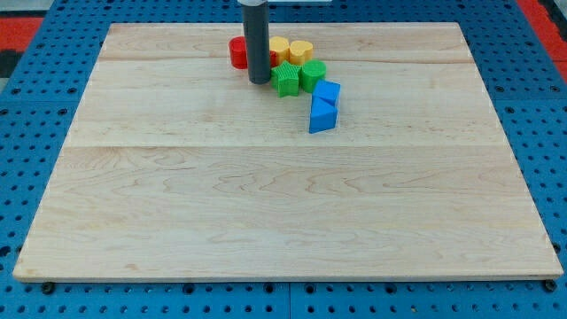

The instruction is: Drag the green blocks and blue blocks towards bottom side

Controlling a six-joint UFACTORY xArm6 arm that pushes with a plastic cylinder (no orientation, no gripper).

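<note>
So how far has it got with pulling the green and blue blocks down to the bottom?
Nothing looks done: both green blocks and both blue blocks sit clustered near the view's top of the wooden board. In hand: my tip rests just left of the greens. All four need dragging down.

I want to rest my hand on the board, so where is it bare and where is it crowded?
Bare: the wooden board below the blue blocks, down to its bottom edge, plus both sides. Crowded: top centre, where my tip stands beside the green blocks, yellow blocks and red block.
</note>
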